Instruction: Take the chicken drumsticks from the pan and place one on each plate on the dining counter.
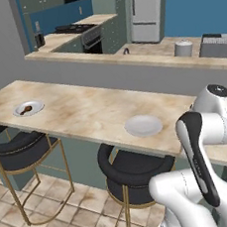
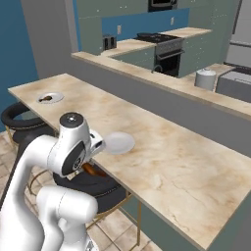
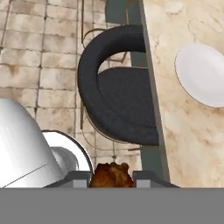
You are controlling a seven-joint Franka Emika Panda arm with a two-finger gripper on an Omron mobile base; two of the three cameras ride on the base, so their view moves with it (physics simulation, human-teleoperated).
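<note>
I see a beige tiled floor (image 1: 58, 226), blue walls (image 1: 193, 6) and grey-green cabinets (image 1: 111, 33). A black stove (image 1: 76, 28) sits far back, beside a white refrigerator (image 1: 146, 12). Two black-cushioned stools (image 1: 20, 151) stand on gold legs.

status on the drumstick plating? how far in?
Done: one drumstick lies on the far plate. In hand: the gripper is shut on the second drumstick, hanging over the stool beside the dining counter. Left: set it on the bare near plate.
</note>
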